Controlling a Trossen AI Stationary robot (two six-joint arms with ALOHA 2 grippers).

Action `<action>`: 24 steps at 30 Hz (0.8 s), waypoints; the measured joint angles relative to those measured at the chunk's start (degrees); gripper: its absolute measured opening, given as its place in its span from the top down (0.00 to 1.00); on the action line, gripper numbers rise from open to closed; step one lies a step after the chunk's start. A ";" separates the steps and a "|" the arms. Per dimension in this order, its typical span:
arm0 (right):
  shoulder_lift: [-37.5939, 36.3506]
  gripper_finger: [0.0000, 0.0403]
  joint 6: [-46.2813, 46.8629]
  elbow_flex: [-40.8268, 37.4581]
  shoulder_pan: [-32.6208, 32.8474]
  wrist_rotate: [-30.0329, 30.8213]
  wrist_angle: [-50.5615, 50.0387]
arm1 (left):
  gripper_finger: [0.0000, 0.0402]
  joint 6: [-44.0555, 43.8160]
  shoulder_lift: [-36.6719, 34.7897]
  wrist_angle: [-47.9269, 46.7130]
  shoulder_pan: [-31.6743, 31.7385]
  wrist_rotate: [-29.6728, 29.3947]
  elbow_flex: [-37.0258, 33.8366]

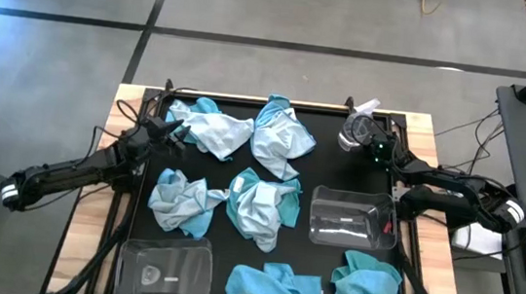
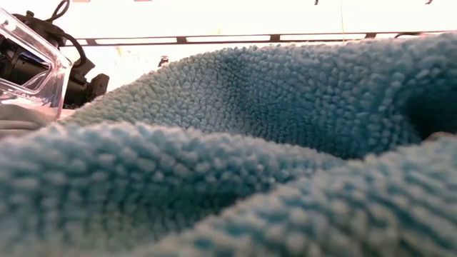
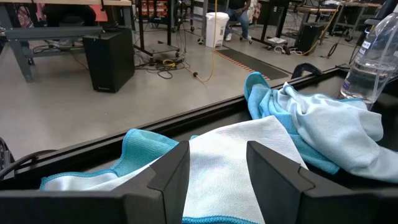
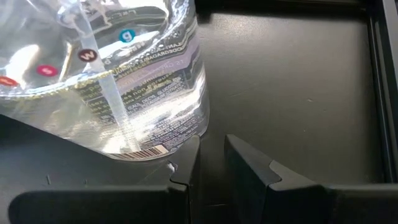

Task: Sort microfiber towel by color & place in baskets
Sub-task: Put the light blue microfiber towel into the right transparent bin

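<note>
Toward the upper left of the high view, the left gripper (image 1: 178, 130) sits at the edge of a pale towel (image 1: 217, 132) lying on the black mat (image 1: 324, 173). Its wrist view shows the two dark fingers (image 3: 171, 177) standing apart, with the whitish cloth (image 3: 227, 165) spread between and beyond them, a turquoise hem showing at its border; whether the fingers touch the cloth cannot be told.

At the upper right of the high view, the right gripper (image 1: 380, 152) rests just beside a clear spray bottle (image 1: 356, 129). From its wrist camera the fingers (image 4: 186, 165) stand narrowly apart with bare mat between them, and the bottle (image 4: 124, 74) stands upright just ahead of one finger.

Other towels lie scattered across the mat: a pale heap at upper centre (image 1: 282, 134), two mixed heaps at mid frame (image 1: 182, 200) (image 1: 263, 206), and two bright turquoise ones along the lower edge (image 1: 275, 290) (image 1: 365, 290). One clear basket (image 1: 353, 218) stands at right of centre, and the other (image 1: 164, 269) at lower left; both hold no towels.

The low view is almost wholly filled by turquoise towel pile (image 2: 271, 143) close to the lens, with only a corner of a clear basket (image 2: 28, 68) showing at upper left. The right lower-edge towel is cut off by the frame in the high view.
</note>
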 joint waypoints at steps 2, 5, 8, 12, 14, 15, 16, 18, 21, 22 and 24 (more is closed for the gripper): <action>-0.01 0.83 0.03 -0.01 0.00 0.00 0.00 | 0.64 0.00 0.00 0.00 0.00 0.01 0.00; -0.01 0.83 0.04 0.00 0.01 0.00 -0.01 | 0.64 0.00 0.01 0.00 0.00 0.01 0.00; 0.01 0.83 -0.01 0.00 0.02 0.00 0.00 | 0.64 0.00 0.01 0.05 0.00 0.02 0.00; 0.00 0.83 -0.09 0.00 0.00 0.00 0.02 | 0.64 0.00 0.02 0.11 0.00 0.00 0.00; -0.01 0.83 -0.12 0.00 0.01 0.00 0.02 | 0.64 0.00 0.00 0.11 0.00 0.02 0.00; 0.00 0.83 -0.11 -0.01 0.00 0.00 0.04 | 0.64 0.00 0.02 0.11 0.00 0.01 0.00; 0.01 0.83 0.03 0.00 0.00 0.00 0.11 | 0.64 0.01 0.02 0.11 0.00 0.00 0.00; 0.00 0.83 1.18 -0.01 0.00 -0.02 0.46 | 0.64 0.00 0.02 0.20 0.00 0.01 0.00; -0.01 0.83 1.96 0.01 0.00 -0.02 0.82 | 0.64 0.00 0.02 0.35 0.00 0.02 0.00; 0.01 0.83 1.58 0.00 0.00 -0.01 0.85 | 0.64 0.00 0.04 0.33 0.00 0.00 0.00; -0.01 0.83 0.96 -0.01 0.00 0.00 0.91 | 0.64 -0.20 0.07 0.19 0.00 0.01 0.00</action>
